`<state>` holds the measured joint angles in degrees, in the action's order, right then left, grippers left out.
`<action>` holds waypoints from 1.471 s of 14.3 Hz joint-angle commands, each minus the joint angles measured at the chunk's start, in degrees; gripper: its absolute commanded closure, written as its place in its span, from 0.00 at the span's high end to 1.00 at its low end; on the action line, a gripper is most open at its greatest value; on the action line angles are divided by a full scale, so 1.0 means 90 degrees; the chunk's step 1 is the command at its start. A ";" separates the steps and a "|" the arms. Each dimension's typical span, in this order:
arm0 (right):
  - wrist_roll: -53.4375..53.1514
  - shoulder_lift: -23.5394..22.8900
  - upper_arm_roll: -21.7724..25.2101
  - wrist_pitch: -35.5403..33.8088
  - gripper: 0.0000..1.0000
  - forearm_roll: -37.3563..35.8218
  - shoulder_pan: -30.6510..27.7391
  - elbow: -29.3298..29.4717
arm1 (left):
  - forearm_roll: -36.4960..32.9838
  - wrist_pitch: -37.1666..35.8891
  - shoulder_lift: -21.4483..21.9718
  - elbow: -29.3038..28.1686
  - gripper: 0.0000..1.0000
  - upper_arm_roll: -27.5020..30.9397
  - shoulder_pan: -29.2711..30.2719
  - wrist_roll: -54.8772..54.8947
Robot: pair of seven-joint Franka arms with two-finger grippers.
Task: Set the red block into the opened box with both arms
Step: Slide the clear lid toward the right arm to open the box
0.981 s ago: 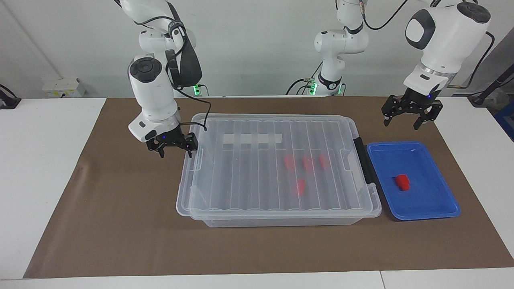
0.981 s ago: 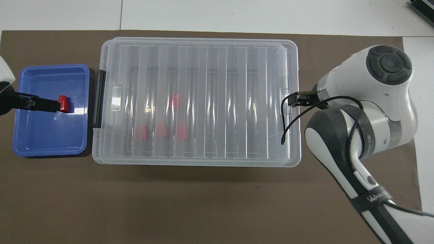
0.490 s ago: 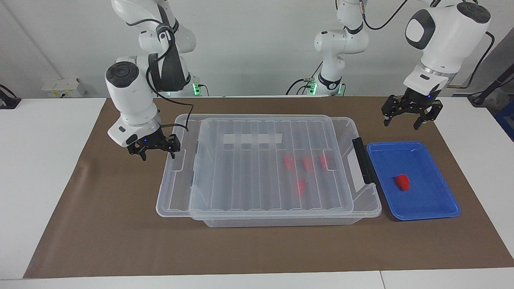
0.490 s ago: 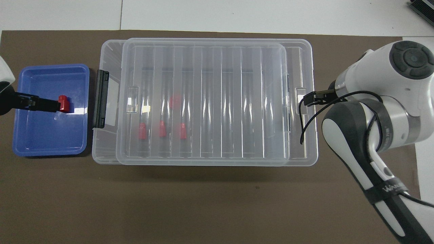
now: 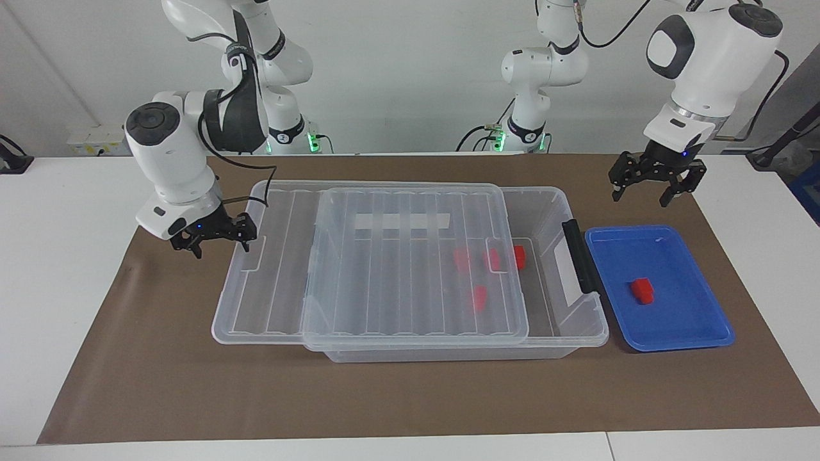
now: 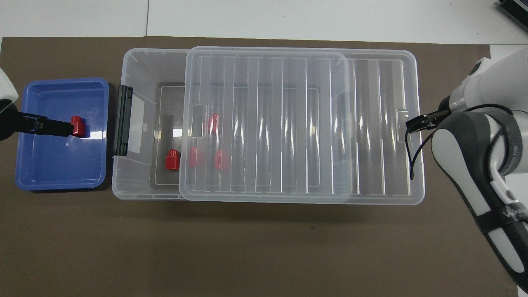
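Two grippers, one part-opened box (image 5: pixel 580 333), five red blocks.

Right gripper (image 5: pixel 214 238) is seen with fingers spread at the lid's (image 5: pixel 384 269) end, toward the right arm's end of the table; whether the lid is touched cannot be told. Left gripper (image 5: pixel 648 182) is held with fingers spread, empty, in the air over the blue tray (image 5: pixel 692 336). The lid lies displaced along the box toward the right arm's end, leaving a gap by the black handle (image 5: pixel 576 256). The red block (image 5: pixel 641 290) rests in the tray, beside the box at the left arm's end. Four other red blocks (image 5: pixel 519 255) lie inside the box, one uncovered. All is set on a brown mat (image 5: pixel 192 397).
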<state>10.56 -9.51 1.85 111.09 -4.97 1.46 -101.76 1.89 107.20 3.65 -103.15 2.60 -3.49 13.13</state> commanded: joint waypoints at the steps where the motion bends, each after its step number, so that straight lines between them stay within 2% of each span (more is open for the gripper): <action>1: 0.0661 0.0051 0.0214 -0.0126 1.00 0.0035 -0.0045 0.0027 | 0.0043 -0.0036 0.0112 -0.0063 1.00 0.0053 -0.0032 0.0005; 5: 0.1462 0.0051 0.0537 -0.0126 1.00 0.0045 -0.0045 0.0066 | 0.0043 0.0031 0.0102 -0.0053 1.00 0.0053 -0.0032 0.0025; 13: 0.1532 0.0158 0.0625 -0.0136 1.00 0.0064 -0.0016 0.0096 | 0.0024 0.0091 0.0122 -0.0072 1.00 0.0063 0.0446 -0.0014; 16: 0.0812 0.0411 0.0508 -0.0379 1.00 0.0055 0.0004 0.0047 | 0.0024 0.0148 0.0210 -0.0267 1.00 0.0063 0.0574 0.0005; 18: 0.0129 0.0655 0.0187 -0.0565 1.00 0.0064 -0.0055 0.0027 | -0.0092 0.0489 0.0239 -0.0423 1.00 0.0063 0.0778 0.0015; 21: -0.0761 0.0938 -0.0077 -0.0848 1.00 0.0064 -0.0239 0.0018 | -0.0123 0.1075 0.0463 -0.1017 1.00 0.0053 0.0935 0.0025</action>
<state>7.63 -3.41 3.05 104.73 -4.87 1.28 -100.74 1.54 112.77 4.24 -106.42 3.45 3.75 13.20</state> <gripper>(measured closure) 0.000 0.000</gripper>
